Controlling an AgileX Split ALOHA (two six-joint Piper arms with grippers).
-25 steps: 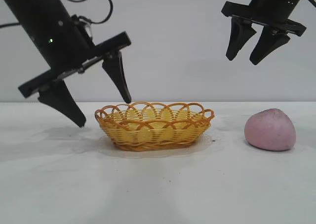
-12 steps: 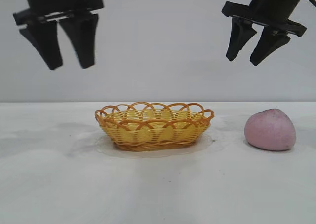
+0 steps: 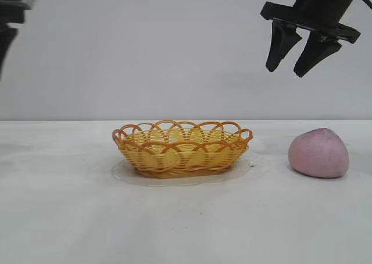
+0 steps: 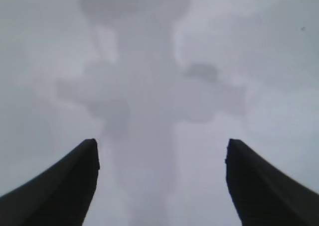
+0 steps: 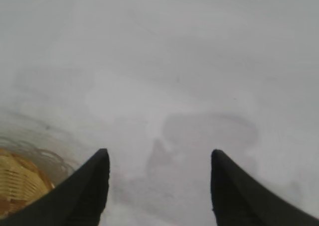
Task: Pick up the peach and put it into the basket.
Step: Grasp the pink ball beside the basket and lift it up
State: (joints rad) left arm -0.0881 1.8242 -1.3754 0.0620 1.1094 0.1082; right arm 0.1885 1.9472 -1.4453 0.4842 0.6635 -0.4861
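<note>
Exterior view: the peach (image 3: 318, 153) is seen right of the basket (image 3: 182, 148), apart. The right gripper (image 3: 297, 53) is held spread high above; the left gripper (image 4: 160, 161) appears parted too.

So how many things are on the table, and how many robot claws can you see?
Peach: 1
Basket: 1
Grippers: 2, the right gripper and the left gripper
Total: 4
</note>
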